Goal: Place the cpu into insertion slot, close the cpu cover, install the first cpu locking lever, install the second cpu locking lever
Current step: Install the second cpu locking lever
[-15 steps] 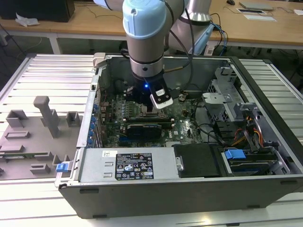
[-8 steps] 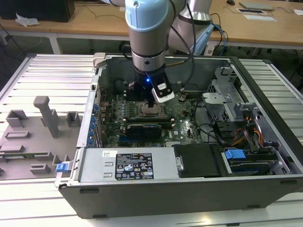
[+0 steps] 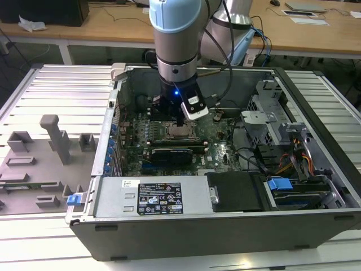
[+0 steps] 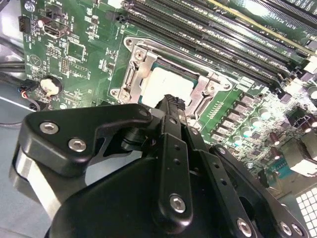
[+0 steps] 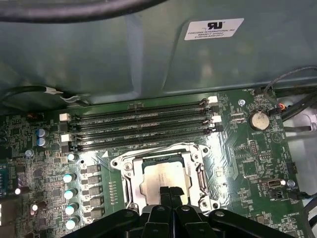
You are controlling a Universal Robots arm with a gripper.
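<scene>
With chip seated in socket, I hold claw pinched together just above, cover apparently down.

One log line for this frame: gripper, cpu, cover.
gripper: shut, tips over cpu | cpu: seated in insertion slot | cpu cover: down around chip

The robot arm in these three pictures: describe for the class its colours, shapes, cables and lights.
The arm is a thick silver-grey cylinder with a pale blue cap and black cables trailing behind. Near its wrist a small blue light glows beside a white camera module. The tool is matte black, built of flat jointed links with silver screws.
</scene>
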